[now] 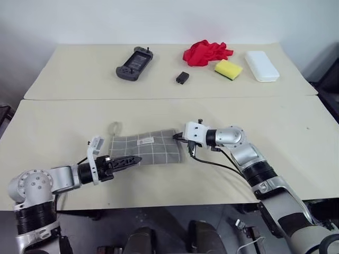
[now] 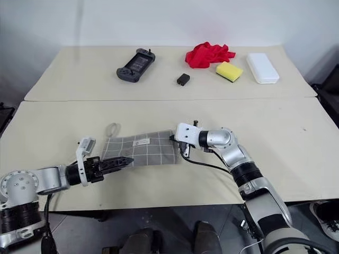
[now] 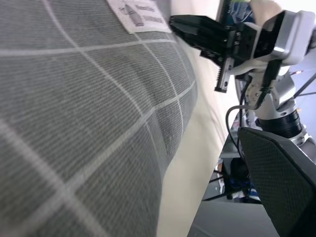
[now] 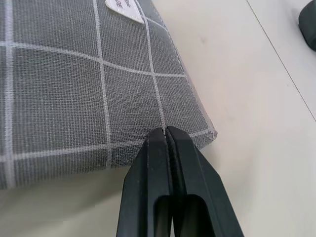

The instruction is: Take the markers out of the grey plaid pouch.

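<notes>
Starting on your left, your left hand (image 1: 127,160) sits low over the near surface (image 1: 63,137), fingers spread wide, tips lying over the left end of the grey plaid pouch (image 1: 151,148) and holding nothing. Just past it, the pouch's corner loop (image 1: 114,128) lies flat on the surface. The pouch itself rests flat in the middle of the near surface, its small white label (image 1: 145,141) facing up. At the pouch's right end you have your right hand (image 4: 165,136), fingers pressed together, tips right at the edge of the fabric; you cannot tell from here whether any cloth is caught between them.

On the far surface, running left to right, you have a dark game controller (image 1: 134,63), a small black box (image 1: 183,78), a crumpled red cloth (image 1: 206,52), a yellow sponge (image 1: 228,69) just beside the cloth, and a white rectangular case (image 1: 261,65) at the right end.
</notes>
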